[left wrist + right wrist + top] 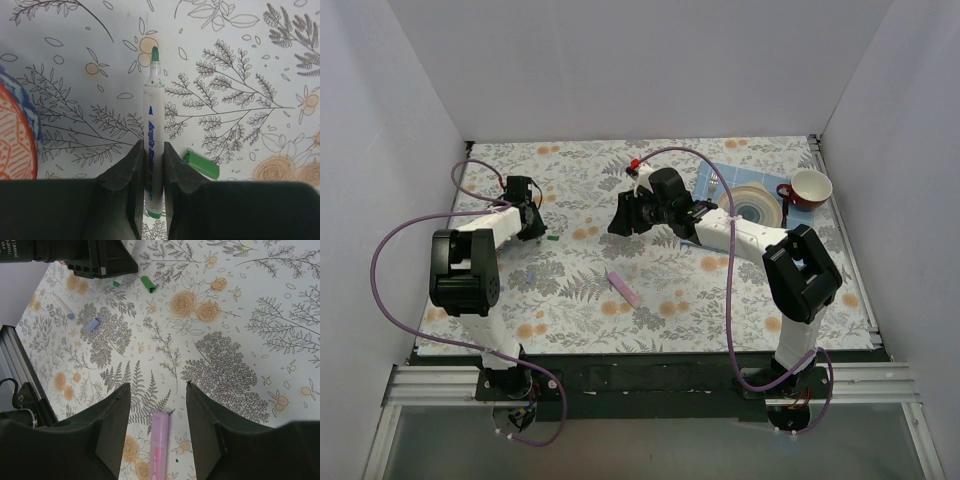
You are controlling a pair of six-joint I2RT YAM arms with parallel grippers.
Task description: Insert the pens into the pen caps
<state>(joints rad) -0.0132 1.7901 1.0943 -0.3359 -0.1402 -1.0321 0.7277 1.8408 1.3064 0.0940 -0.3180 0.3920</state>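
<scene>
My left gripper [151, 146] is shut on a whitish pen [152, 120] with a green tip that points away from the wrist. A green pen cap [201, 165] lies on the table just right of the fingers, apart from the pen. In the top view the left gripper [532, 222] sits beside that cap [549, 240]. My right gripper [157, 386] is open and empty, hovering over a pink-lilac pen [159, 445] that lies flat between and below the fingers. The pen also shows in the top view [622, 287], nearer than the right gripper [620, 222].
A small lilac-blue cap [93, 324] and a thin whitish pen [62, 307] lie on the floral cloth at the left. A blue placemat [720, 185] carrying a beige plate and a red-and-white cup [810, 188] stand at the back right. An orange-and-blue object [15, 135] is left of the left gripper.
</scene>
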